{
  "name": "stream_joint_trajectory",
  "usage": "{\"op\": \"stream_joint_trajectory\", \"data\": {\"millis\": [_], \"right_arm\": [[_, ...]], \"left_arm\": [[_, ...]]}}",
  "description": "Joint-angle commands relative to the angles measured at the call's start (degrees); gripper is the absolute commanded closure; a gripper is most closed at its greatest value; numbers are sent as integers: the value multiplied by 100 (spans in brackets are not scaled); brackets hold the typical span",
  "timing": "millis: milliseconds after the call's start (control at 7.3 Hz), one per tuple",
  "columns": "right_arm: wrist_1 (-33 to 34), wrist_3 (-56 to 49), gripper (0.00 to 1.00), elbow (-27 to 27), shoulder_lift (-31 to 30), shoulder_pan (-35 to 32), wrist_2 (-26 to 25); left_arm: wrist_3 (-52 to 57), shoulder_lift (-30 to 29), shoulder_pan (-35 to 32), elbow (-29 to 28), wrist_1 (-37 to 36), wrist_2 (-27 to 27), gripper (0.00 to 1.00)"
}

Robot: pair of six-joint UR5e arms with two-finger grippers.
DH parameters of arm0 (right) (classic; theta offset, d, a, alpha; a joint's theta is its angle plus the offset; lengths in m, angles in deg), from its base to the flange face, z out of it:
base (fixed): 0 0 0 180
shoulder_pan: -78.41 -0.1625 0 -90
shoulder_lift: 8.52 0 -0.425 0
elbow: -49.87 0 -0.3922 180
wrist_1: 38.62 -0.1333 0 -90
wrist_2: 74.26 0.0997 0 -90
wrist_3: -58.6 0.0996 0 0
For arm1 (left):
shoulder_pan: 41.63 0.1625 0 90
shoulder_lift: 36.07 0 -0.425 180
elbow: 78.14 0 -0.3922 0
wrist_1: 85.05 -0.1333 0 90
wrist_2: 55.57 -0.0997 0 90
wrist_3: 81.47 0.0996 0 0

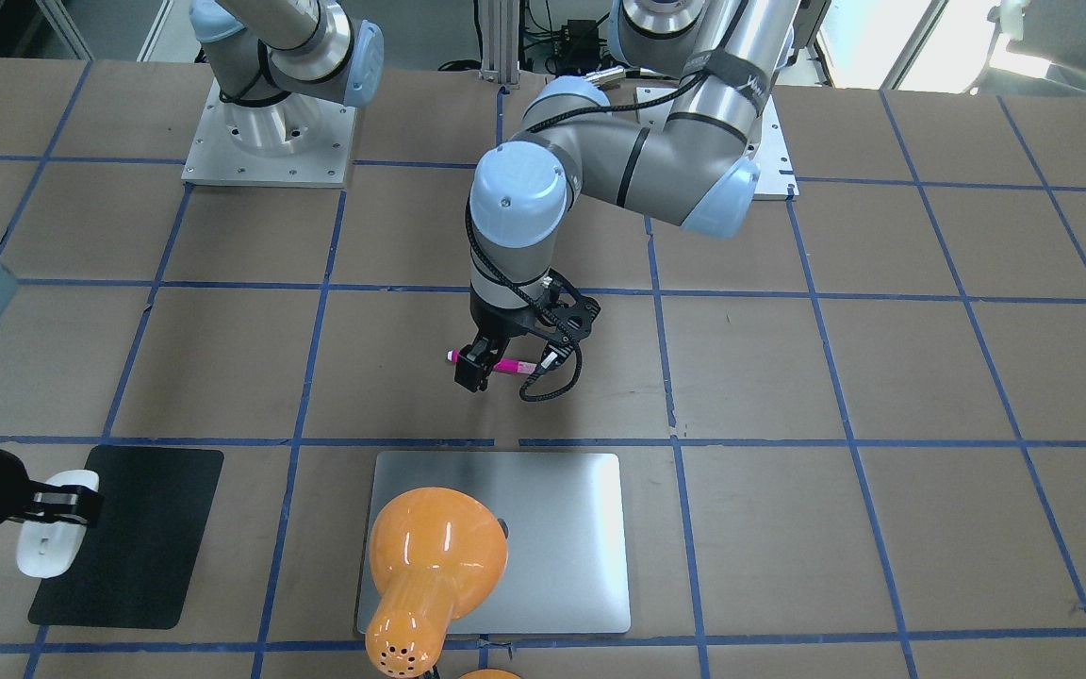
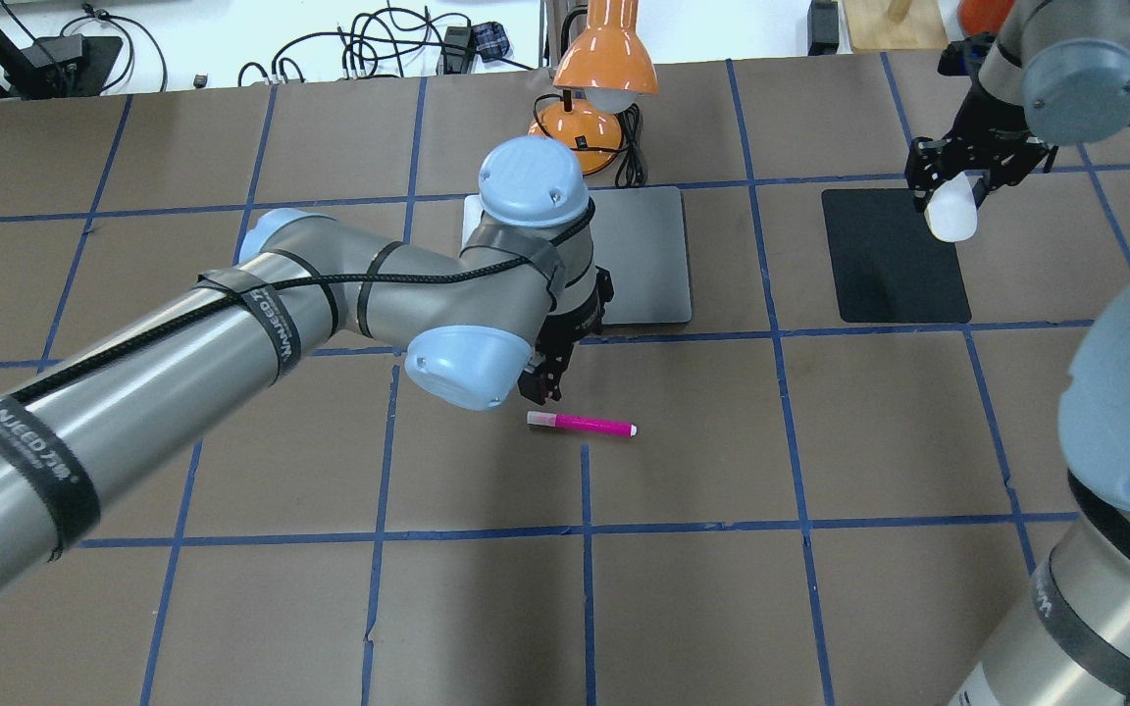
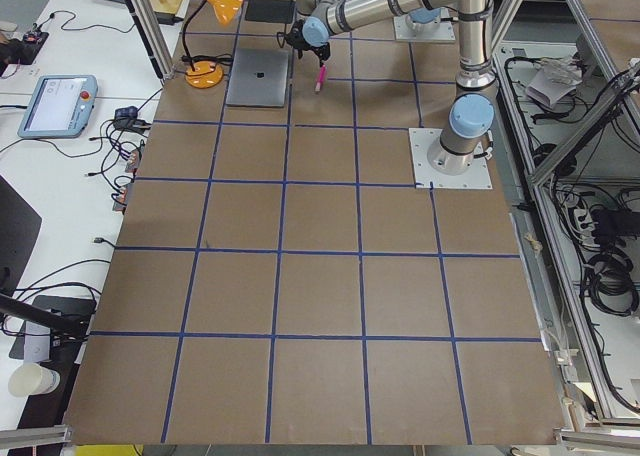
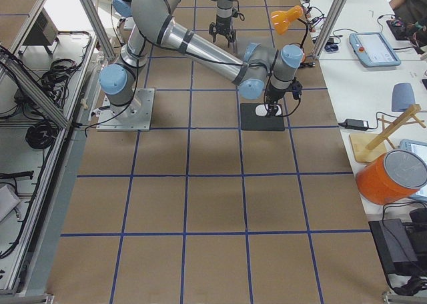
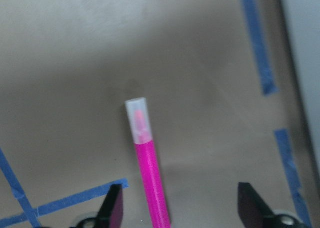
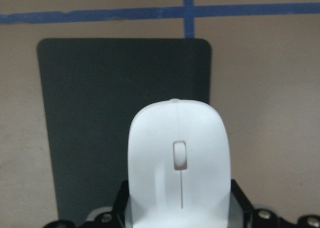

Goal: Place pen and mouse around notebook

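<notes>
Fingers (image 5: 112,210) of the left gripper (image 5: 180,190) are standing wide apart, neither one touching the pen (image 2: 580,425) between them. Slim and round-barrelled, magenta with a pale translucent cap, the pen is lying flat on the brown paper-covered table (image 2: 702,588), near the notebook (image 2: 643,255) on the robot's side of it. Its long axis is running parallel to the notebook's near edge, the cap pointing toward the robot's left. The notebook, a flat matt silver-grey slab with rounded corners, is sitting under a glossy orange lamp (image 1: 435,556) that is partly hiding its small dark logo. The right gripper (image 2: 952,186) is clamping the smooth white oval mouse (image 6: 179,158) by its sides, at the edge of a thin black mat (image 2: 884,270). Black straps on the left arm are carrying white lettering too blurred to read
</notes>
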Motion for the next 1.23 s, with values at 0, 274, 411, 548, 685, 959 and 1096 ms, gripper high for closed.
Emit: {"op": "stream_joint_trajectory", "data": {"millis": [0, 274, 411, 548, 685, 959, 1096], "right_arm": [[63, 366, 74, 35, 264, -208, 2], [150, 357, 55, 149, 361, -199, -7], [142, 366, 44, 167, 396, -199, 10], [151, 375, 0, 159, 405, -207, 28], [142, 427, 0, 159, 405, -199, 11], [3, 401, 0, -164, -100, -600, -24], [-521, 436, 0, -323, -426, -794, -7]], "left_arm": [[3072, 855, 672, -602, 1644, -150, 0], [5393, 1577, 1542, -543, 2230, -142, 0], [6283, 1832, 1877, -490, 2354, -142, 0], [7049, 2044, 2228, -376, 2338, -107, 0], [7282, 2090, 2458, -436, 2277, -89, 0], [7381, 1897, 2443, -699, 2346, -115, 0], [7347, 1888, 2434, -761, 2442, -115, 0]]}}
